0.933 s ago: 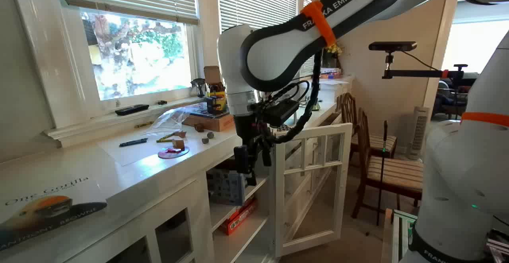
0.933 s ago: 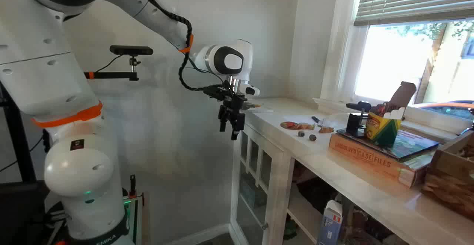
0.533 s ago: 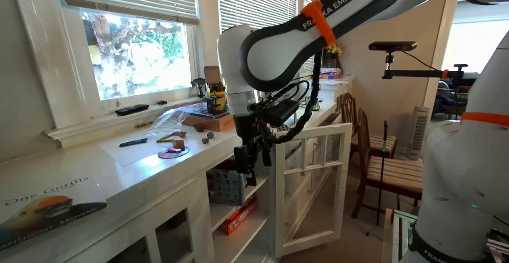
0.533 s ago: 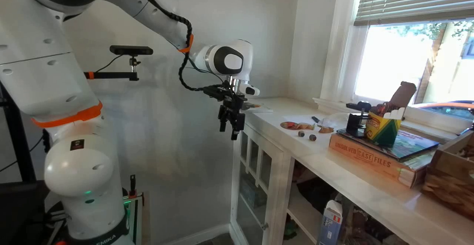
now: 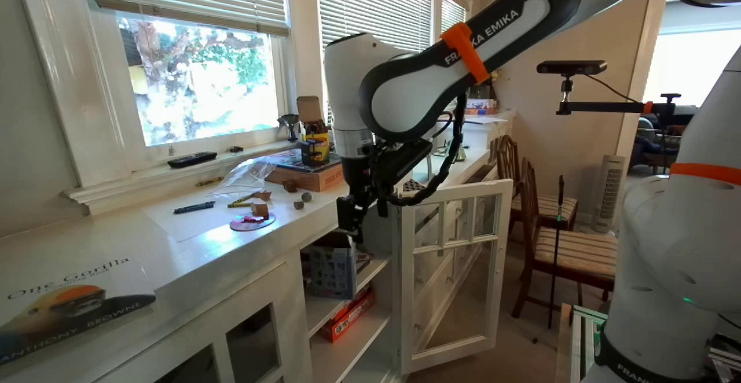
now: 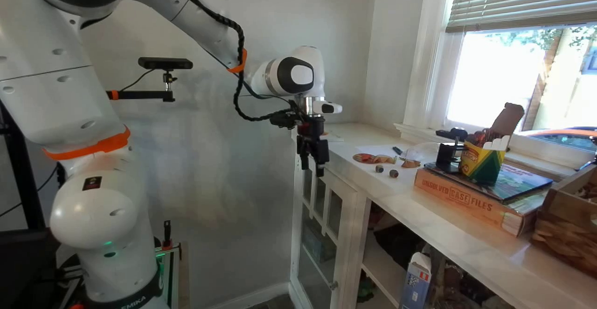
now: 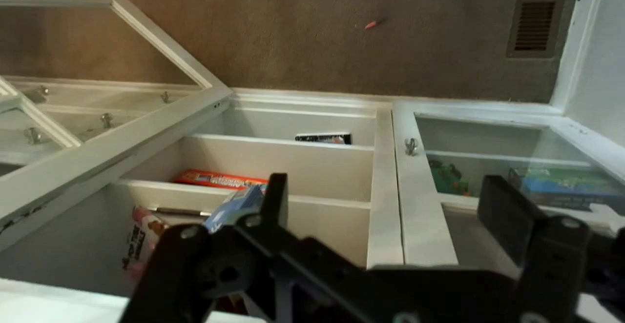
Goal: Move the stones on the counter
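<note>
Two small round grey stones lie close together on the white counter point(image 5: 98, 232): one stone point(image 5: 299, 204) nearer the front edge and another stone point(image 5: 306, 196) just behind it. In an exterior view the same stones show as a left stone point(image 6: 379, 168) and a right stone point(image 6: 393, 173) on the counter point(image 6: 503, 255). My gripper point(image 5: 369, 221) points down in front of the counter's front edge, apart from the stones. It also shows in an exterior view point(image 6: 312, 166). In the wrist view the gripper point(image 7: 385, 186) has its fingers wide apart with nothing between them; the stones are out of view there.
Near the stones are a colourful disc point(image 5: 253, 222), brown pieces point(image 5: 260, 210), pens point(image 5: 194, 207) and a plastic bag point(image 5: 246, 175). An orange box point(image 6: 461, 197) bears a crayon box point(image 6: 482, 164). An open cabinet door point(image 5: 455, 247) juts out below the gripper. A book point(image 5: 75, 302) lies on the counter.
The arm was still between the two earlier moments. Since then my gripper has moved closer to the counter and slightly up, and has turned a little. The stones have not moved.
</note>
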